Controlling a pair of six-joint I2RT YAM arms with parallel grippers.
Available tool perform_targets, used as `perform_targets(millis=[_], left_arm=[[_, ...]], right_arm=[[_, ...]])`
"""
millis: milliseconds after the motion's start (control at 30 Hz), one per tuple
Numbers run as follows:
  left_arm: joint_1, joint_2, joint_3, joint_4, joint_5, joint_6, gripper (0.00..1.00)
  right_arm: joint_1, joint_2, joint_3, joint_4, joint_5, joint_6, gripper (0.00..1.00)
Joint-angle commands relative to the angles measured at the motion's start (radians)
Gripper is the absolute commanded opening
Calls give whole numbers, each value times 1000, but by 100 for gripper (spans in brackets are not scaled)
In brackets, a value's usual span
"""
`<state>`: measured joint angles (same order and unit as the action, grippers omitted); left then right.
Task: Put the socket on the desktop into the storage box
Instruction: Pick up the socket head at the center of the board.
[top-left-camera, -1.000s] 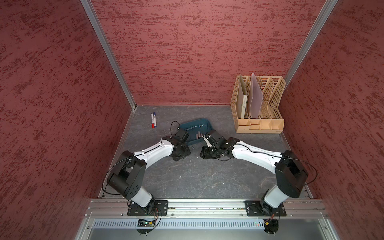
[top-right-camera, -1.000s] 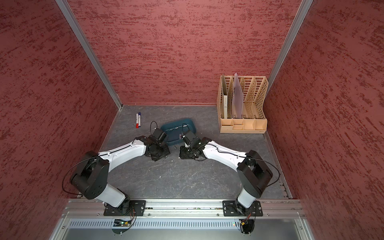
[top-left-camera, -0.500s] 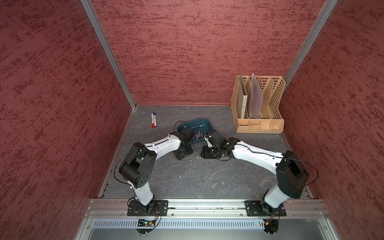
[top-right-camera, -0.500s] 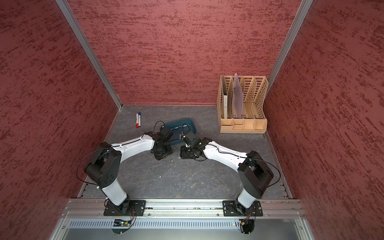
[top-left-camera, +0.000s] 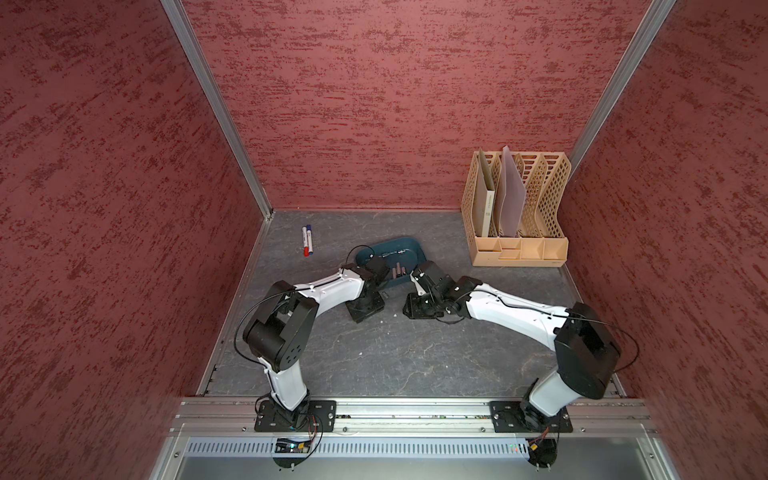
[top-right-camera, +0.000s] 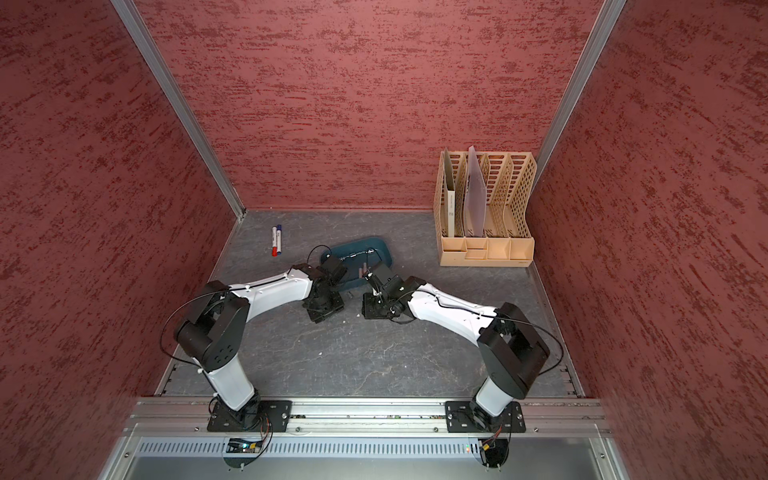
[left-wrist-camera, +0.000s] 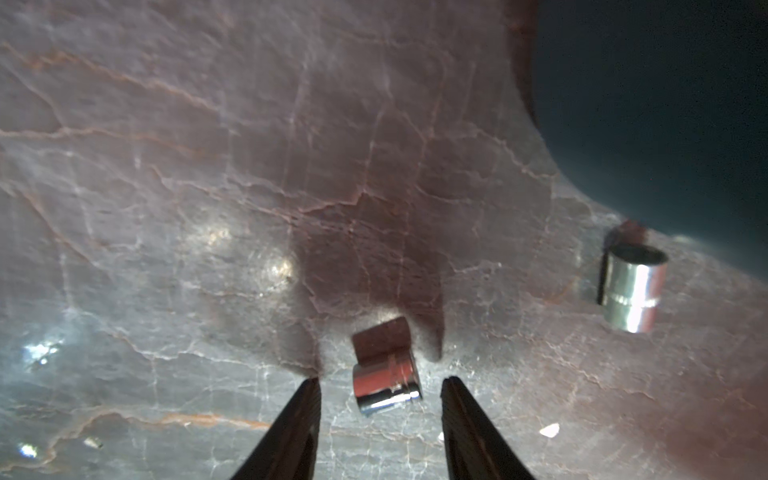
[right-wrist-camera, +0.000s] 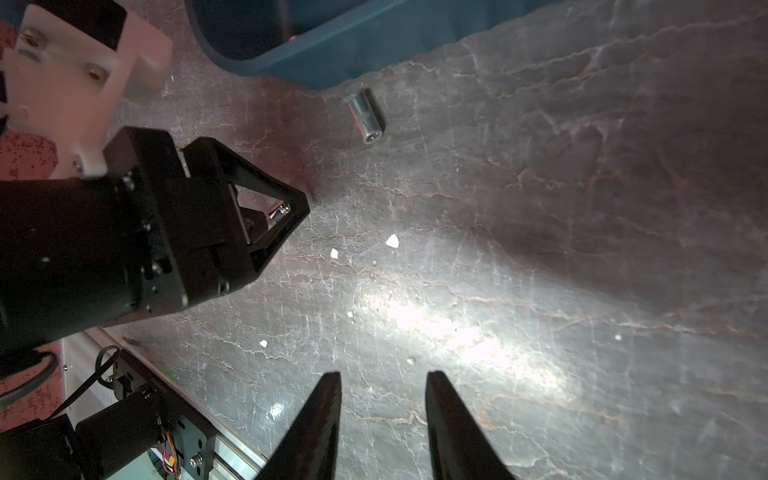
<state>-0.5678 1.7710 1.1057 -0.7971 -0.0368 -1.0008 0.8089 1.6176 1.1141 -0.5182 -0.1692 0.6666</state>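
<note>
A small chrome socket (left-wrist-camera: 386, 376) lies on the veined grey desktop (top-left-camera: 395, 361), between the tips of my left gripper (left-wrist-camera: 382, 380). The jaws are open, with a gap on each side of the socket. A second chrome socket (left-wrist-camera: 631, 286) lies beside the rim of the dark teal storage box (left-wrist-camera: 665, 104); the right wrist view shows this socket (right-wrist-camera: 365, 118) just off the box (right-wrist-camera: 311, 58). In both top views the box (top-left-camera: 409, 245) (top-right-camera: 376, 243) holds several small parts. My right gripper (right-wrist-camera: 383, 376) is open over bare desktop, opposite the left gripper (top-left-camera: 365, 309).
A beige lattice file rack (top-left-camera: 517, 216) with folders stands at the back right. Two markers (top-left-camera: 307, 240) lie at the back left. White crumbs (right-wrist-camera: 392, 240) dot the desktop between the grippers. Red walls close in three sides.
The left arm's elbow has swung inward toward the middle while its gripper stayed by the box's near edge, and its jaws have narrowed. The right arm has not moved.
</note>
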Motion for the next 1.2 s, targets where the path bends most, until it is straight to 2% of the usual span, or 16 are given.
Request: perform_targets(millis=[0,333,567,700,1167], left_arm=[[-6,20,22,-11,-21,-18,49],[0,40,23,1,-14,-21,40],[3,35,13,12,-13,-11,25],[2,25,8,12,-15,-5,19],[1,-66,19,-4,-1,37,18]], right_arm=[[-4,-32,-17,19,29,8,39],[-7,-44,-26,20,33,10,39],[-7,-41,-30,26,29,14,38],[-7,-39,-27,30,24,14,39],[-7,-53,-23,49,-6,15,38]])
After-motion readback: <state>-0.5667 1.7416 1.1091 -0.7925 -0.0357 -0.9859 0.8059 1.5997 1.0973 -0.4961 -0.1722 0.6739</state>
